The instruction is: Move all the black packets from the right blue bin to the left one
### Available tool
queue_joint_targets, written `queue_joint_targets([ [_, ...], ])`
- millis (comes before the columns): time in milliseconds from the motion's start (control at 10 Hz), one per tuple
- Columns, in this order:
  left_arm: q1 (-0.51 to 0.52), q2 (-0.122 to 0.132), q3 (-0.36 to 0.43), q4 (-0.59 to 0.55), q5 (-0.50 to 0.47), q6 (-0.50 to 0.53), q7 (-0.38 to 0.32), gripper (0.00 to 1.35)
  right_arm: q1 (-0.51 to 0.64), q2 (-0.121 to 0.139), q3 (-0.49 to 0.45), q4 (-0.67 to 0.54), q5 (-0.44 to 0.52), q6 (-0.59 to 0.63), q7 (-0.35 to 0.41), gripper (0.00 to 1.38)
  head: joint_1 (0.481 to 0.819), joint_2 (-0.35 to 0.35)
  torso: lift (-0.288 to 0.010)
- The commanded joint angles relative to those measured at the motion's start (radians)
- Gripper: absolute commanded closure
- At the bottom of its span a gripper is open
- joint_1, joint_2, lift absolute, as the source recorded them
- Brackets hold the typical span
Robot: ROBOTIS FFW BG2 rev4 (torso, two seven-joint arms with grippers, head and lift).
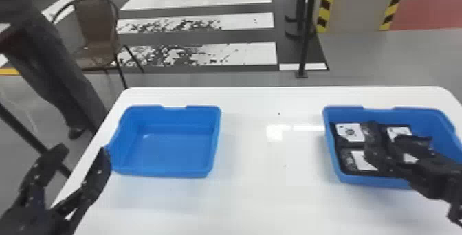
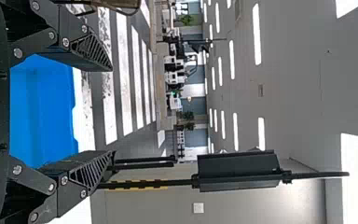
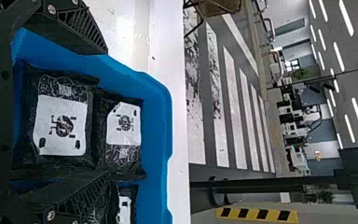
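Several black packets with white labels (image 1: 350, 133) lie in the right blue bin (image 1: 373, 181). Over that bin is my right gripper (image 1: 398, 132), open, its arm hiding part of the contents. In the right wrist view, the right gripper (image 3: 106, 112) has one finger near the bin's wall and the other over the packets; a large packet (image 3: 61, 125) and a smaller packet (image 3: 123, 123) show between them. The left blue bin (image 1: 168, 173) holds nothing. Beside its near left corner stands my left gripper (image 1: 83, 148), open; the left wrist view shows the left gripper (image 2: 112, 111) with nothing between its fingers.
Both bins stand on a white table (image 1: 254, 193), with a wide gap between them. Beyond its far edge are a brown chair (image 1: 96, 28) and a black post (image 1: 304, 45).
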Motion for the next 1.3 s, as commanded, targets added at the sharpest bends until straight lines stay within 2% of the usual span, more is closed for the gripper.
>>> queue_joint_targets([
  [0,0.000,-0.003,0.003,0.000,0.004,0.000,0.000,0.44,-0.049,-0.006,0.009,0.098,-0.017,0.001,0.005,0.13,0.695,0.131,-0.140],
  [200,0.000,-0.003,0.001,0.000,0.006,0.004,0.000,0.44,-0.108,-0.015,0.023,0.233,-0.076,-0.002,0.030,0.15,0.695,0.131,-0.140],
  [400,0.000,-0.003,0.001,0.002,0.015,0.014,0.000,0.44,-0.138,-0.017,0.045,0.262,-0.070,-0.002,0.030,0.15,0.695,0.138,-0.140],
  [800,0.005,-0.003,-0.003,0.002,0.027,0.014,-0.002,0.44,-0.133,-0.015,0.033,0.221,-0.056,0.011,-0.016,0.15,0.695,0.135,-0.140],
  [1200,0.003,-0.003,-0.007,0.005,0.029,0.014,-0.005,0.44,-0.209,-0.017,0.033,0.235,-0.015,0.170,-0.035,0.15,0.695,0.115,-0.140],
])
